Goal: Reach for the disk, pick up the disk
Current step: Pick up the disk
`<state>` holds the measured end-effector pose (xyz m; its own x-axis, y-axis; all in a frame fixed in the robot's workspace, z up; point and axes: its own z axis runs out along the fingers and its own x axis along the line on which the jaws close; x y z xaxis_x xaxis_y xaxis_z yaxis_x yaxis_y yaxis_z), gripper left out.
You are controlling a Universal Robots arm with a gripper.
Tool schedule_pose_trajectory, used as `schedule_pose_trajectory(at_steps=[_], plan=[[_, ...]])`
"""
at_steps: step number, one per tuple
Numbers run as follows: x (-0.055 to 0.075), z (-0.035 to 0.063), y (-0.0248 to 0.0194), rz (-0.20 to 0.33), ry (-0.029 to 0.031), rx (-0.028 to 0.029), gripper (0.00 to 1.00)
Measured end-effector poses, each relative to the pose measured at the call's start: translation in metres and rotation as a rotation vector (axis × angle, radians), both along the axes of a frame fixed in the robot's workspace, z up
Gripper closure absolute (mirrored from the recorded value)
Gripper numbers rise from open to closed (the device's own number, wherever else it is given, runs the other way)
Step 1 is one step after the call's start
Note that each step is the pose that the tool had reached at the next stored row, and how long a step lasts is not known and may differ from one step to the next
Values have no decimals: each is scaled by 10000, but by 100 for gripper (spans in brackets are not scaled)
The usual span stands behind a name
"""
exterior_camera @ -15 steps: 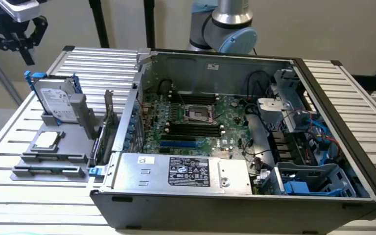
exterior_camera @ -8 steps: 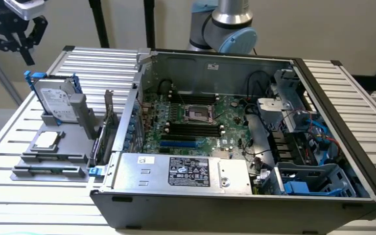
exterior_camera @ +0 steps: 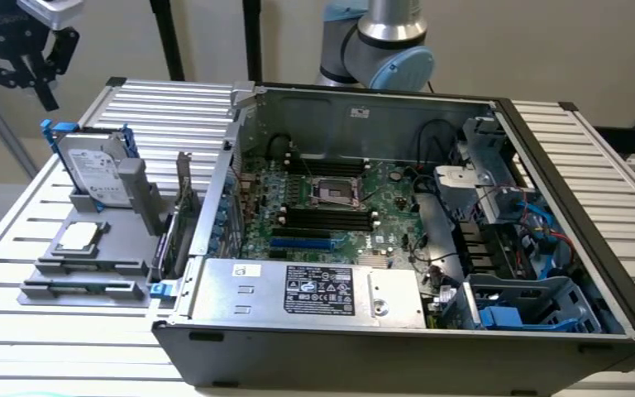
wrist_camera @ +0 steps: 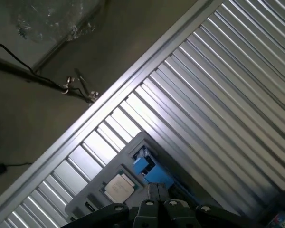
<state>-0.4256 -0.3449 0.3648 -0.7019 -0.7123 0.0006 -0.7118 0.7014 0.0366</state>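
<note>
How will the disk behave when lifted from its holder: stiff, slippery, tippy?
The disk looks like a rigid metal slab, so probably stiff and fairly heavy for its size. It stands on edge, leaning in the grey holder, so a sideways push may tip it. Its smooth face could be slippery.

No text is legible: print on the silver-grey rectangular disk (exterior_camera: 93,168) and on the black sticker (exterior_camera: 319,290) of the grey metal power-supply box (exterior_camera: 235,285) cannot be read.

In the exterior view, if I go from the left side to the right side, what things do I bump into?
Claw → disk → silver power supply with a label → blue drive cage, inside the computer case.
</note>
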Motion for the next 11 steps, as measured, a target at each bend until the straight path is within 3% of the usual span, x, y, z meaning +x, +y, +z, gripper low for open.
schedule_pose_trajectory(at_steps=[11], plan=[[0, 0, 0, 1995, 0, 0, 89]])
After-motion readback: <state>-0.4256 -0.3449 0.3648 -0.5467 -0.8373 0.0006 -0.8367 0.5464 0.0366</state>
